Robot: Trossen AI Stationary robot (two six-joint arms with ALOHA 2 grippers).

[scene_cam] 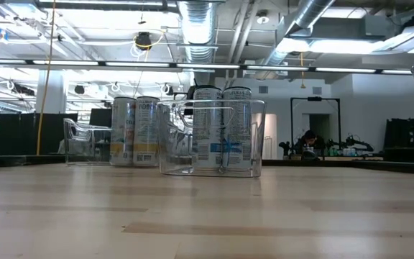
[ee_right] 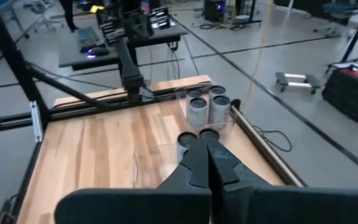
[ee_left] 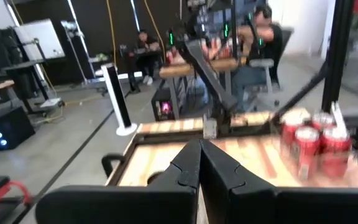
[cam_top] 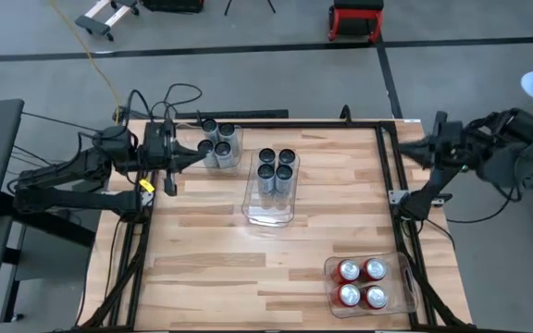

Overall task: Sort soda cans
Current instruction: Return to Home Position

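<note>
Currently, operator, your stock sorts as three groups of four, each in its own clear bin.

- Red cans [cam_top: 361, 282]: four, upright, in the bin [cam_top: 405, 289] at the near right corner of the table [cam_top: 211, 268].
- Dark cans [cam_top: 276, 166]: four, upright, at the far end of the middle bin [cam_top: 268, 213]; the near end holds nothing.
- Silver cans [cam_top: 217, 143]: four, upright, in the far left bin [scene_cam: 85, 140].
- Loose cans on the wood: none that you can see. By this count the sorting looks complete, with only the parking of the arms left.

Arms:
- Left gripper [ee_left: 199, 146]: fingers pressed together, holding nothing, hanging just beside the silver cans at the table's left edge.
- Right gripper [ee_right: 205, 142]: fingers pressed together, holding nothing, off the table's far right corner.

Writing:
- Silver cans show white labels with a yellow band low down and dark lettering; you cannot read a full word.
- Dark cans show blue markings from table height, too small to read.
- Red cans show no brand you can make out.
</note>
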